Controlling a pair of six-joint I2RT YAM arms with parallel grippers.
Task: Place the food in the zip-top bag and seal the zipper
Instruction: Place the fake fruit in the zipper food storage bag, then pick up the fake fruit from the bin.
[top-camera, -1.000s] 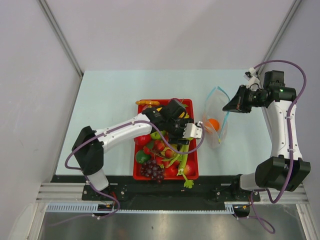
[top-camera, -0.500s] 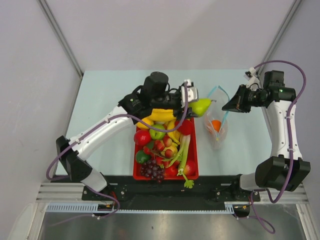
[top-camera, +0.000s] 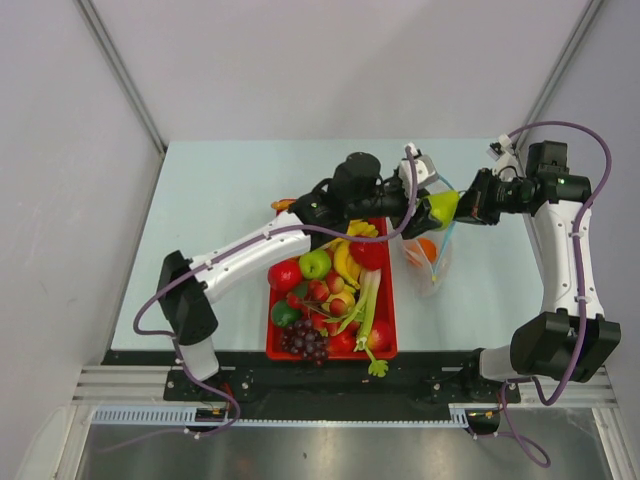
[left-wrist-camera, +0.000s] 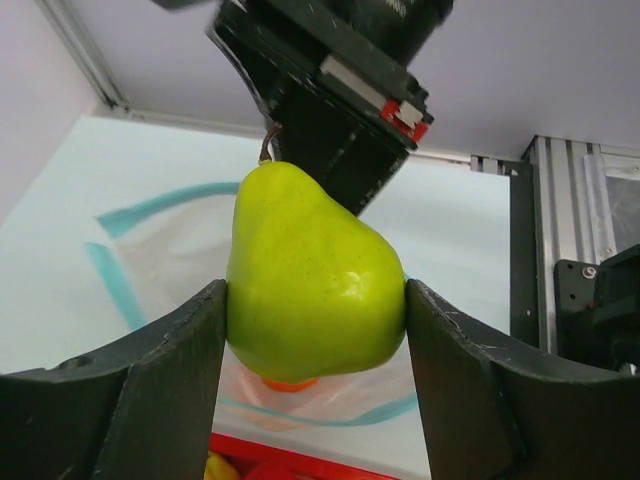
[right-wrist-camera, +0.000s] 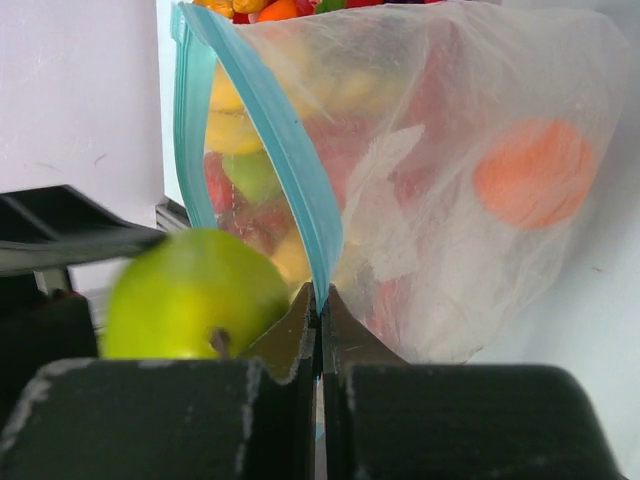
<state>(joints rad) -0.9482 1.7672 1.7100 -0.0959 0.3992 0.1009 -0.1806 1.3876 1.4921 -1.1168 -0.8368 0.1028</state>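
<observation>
My left gripper is shut on a green pear and holds it over the open mouth of the clear zip-top bag. The left wrist view shows the pear between both fingers, with the bag below. An orange fruit lies inside the bag. My right gripper is shut on the bag's blue-teal zipper strip and holds the mouth up; in the right wrist view the pear is just left of it. More food lies in the red tray.
A purple grape bunch, bananas, a red fruit and a green stalk fill the tray. White walls stand close on the left and right of the light table.
My left arm has lifted the pear out of the tray and carried it right to the bag's mouth. The right gripper has kept its hold on the zipper edge.
</observation>
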